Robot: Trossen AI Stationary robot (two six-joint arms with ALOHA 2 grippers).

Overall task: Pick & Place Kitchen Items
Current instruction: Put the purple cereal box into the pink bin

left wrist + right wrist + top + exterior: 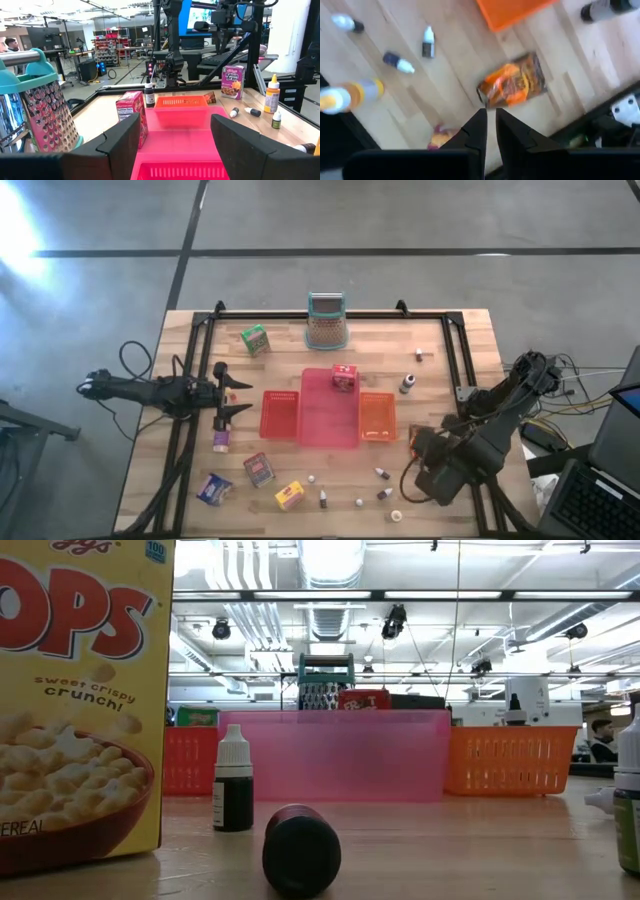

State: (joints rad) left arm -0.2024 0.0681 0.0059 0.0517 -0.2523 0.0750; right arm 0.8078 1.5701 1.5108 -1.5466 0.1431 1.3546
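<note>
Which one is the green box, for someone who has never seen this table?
Start at the metal grater standing at the table's far edge. The green box lies alone on bare wood toward the left arm's side, the only green carton there.

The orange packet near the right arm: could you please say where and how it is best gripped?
The orange packet lies flat on the table beside the orange tray. Probably best from straight above, jaws across its narrower width at mid-length. The right gripper is over it, jaws nearly closed, so they must open first.
</note>
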